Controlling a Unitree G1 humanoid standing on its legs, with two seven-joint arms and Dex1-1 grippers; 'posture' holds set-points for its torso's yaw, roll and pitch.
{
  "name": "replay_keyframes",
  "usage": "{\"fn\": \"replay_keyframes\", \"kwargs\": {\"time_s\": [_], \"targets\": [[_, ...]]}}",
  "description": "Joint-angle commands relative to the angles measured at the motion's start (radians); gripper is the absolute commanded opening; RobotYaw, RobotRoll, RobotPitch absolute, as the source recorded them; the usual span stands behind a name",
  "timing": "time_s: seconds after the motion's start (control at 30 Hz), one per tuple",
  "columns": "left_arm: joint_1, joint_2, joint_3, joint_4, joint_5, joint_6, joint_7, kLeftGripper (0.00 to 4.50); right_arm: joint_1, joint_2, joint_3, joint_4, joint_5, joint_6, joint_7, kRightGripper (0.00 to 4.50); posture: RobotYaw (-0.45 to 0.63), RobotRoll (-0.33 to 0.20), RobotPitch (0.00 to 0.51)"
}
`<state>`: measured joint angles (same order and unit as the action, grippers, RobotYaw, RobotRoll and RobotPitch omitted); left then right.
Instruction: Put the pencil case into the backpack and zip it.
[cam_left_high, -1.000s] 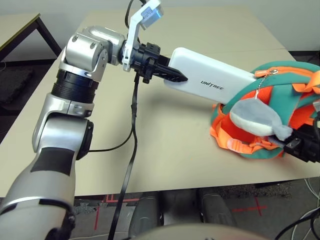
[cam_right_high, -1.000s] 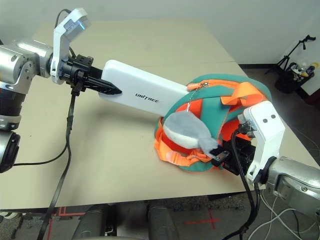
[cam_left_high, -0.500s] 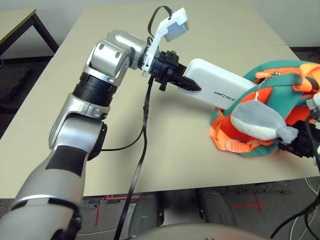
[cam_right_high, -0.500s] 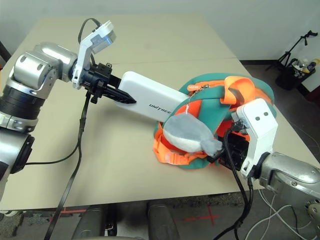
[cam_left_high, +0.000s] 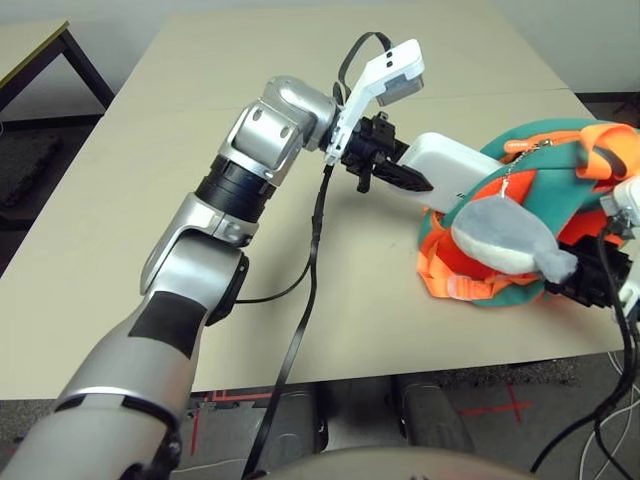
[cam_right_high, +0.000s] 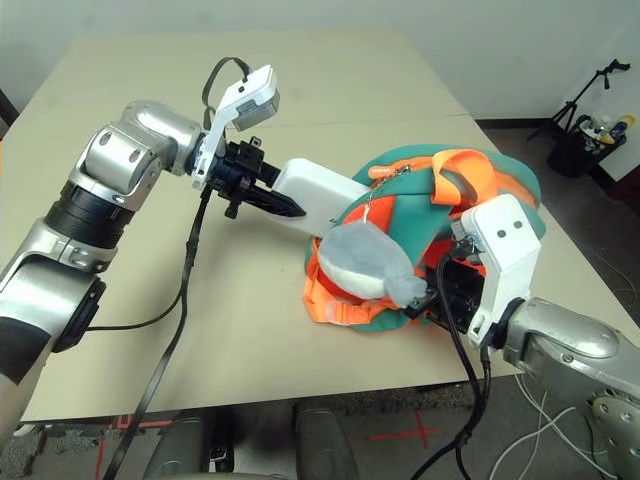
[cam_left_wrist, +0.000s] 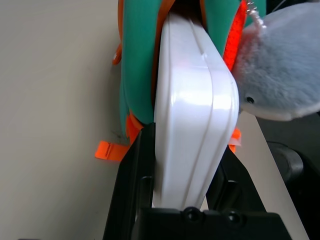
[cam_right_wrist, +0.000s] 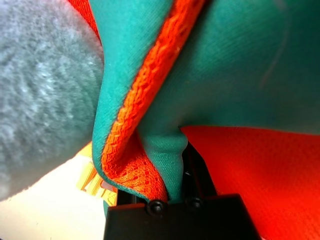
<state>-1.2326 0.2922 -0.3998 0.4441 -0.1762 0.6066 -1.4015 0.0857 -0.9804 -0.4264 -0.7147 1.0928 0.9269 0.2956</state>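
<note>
We take the backpack as our landmark: it lies on its side near the right front corner of the beige table, teal with orange trim and orange straps bunched at its near left edge. A grey plush charm hangs on a thin chain across its front.

Our left gripper reaches in from the backpack's left, and its two black fingers are clamped on the near end of the pencil case. The case is white and flat, held on edge between the fingers, as the left wrist view shows plainly. Its far end is already inside the backpack's opening, between a teal panel and an orange lining; only the half nearest the gripper sticks out to the left of the bag, raised above the table. A black cable hangs from that wrist down past the table's front edge.

Our right gripper sits at the backpack's right front side, just behind the plush charm. Its fingers are pinched tight on a fold of teal fabric with an orange seam, which the right wrist view shows pressed between them.
</note>
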Motion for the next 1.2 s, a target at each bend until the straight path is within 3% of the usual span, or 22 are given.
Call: {"fn": "replay_keyframes", "kwargs": {"time_s": [0.03, 0.17, 0.47, 0.57, 0.7, 0.9, 1.07, 1.2], "targets": [[0.004, -0.025, -0.058, 0.026, 0.022, 0.009, -0.038, 1.36, -0.016, 0.019, 0.051, 0.010, -0.023, 0.011, 0.006, 0.19, -0.20, 0.000, 0.120], [-0.015, -0.020, -0.030, 0.027, 0.014, 0.025, -0.045, 1.36, -0.037, 0.033, 0.066, 0.017, -0.044, 0.013, 0.012, 0.19, -0.19, 0.000, 0.115], [-0.077, 0.097, 0.061, -0.025, -0.068, 0.156, -0.112, 4.39, -0.071, 0.043, 0.085, 0.042, -0.096, 0.009, 0.046, 0.19, -0.17, 0.000, 0.095], [-0.098, 0.125, 0.085, -0.025, -0.088, 0.183, -0.118, 4.50, -0.080, 0.050, 0.091, 0.047, -0.111, 0.008, 0.055, 0.19, -0.17, 0.000, 0.093], [-0.108, 0.138, 0.093, -0.022, -0.091, 0.179, -0.114, 3.61, -0.093, 0.059, 0.105, 0.054, -0.135, 0.008, 0.071, 0.19, -0.16, 0.000, 0.088], [-0.104, 0.106, 0.072, -0.008, -0.069, 0.140, -0.086, 1.50, -0.112, 0.070, 0.121, 0.064, -0.168, 0.007, 0.095, 0.19, -0.15, 0.000, 0.087], [-0.093, 0.073, 0.031, 0.040, -0.015, 0.048, -0.062, 0.00, -0.147, 0.087, 0.137, 0.067, -0.167, 0.027, 0.087, 0.19, -0.16, 0.000, 0.086], [-0.092, 0.049, 0.017, 0.094, 0.017, -0.012, -0.058, 0.00, -0.160, 0.097, 0.135, 0.056, -0.163, 0.044, 0.077, 0.19, -0.17, 0.000, 0.085]]}}
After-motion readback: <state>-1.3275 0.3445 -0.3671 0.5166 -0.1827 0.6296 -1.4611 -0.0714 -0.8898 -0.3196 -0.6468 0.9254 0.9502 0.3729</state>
